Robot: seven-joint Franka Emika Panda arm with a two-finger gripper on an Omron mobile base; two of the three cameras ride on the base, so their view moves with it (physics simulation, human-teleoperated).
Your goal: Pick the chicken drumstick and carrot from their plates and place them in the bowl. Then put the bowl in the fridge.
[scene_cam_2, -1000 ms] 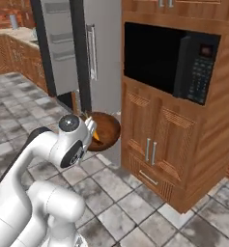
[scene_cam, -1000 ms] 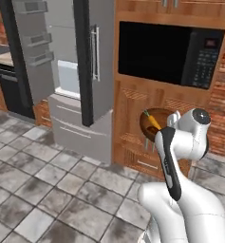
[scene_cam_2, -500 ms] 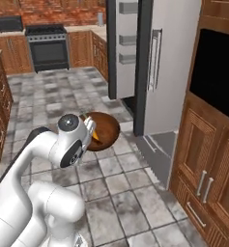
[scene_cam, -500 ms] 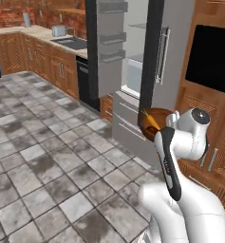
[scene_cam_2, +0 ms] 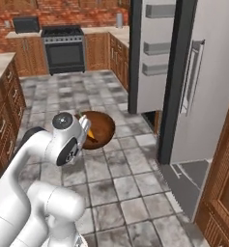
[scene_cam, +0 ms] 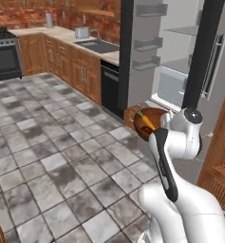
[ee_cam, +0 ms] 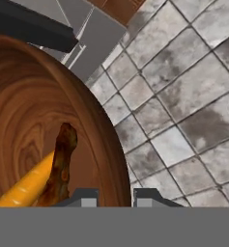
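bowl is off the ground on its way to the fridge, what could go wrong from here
The gripper pinches the bowl by one rim only, so it could tip and spill the carrot and drumstick. The open fridge door edge stands close; the bowl might clip it.

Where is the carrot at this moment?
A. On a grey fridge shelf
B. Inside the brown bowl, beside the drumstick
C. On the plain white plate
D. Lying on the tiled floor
B: the hand view shows the orange carrot lying inside the brown bowl next to the dark drumstick, with the bowl carried above the tiled floor.
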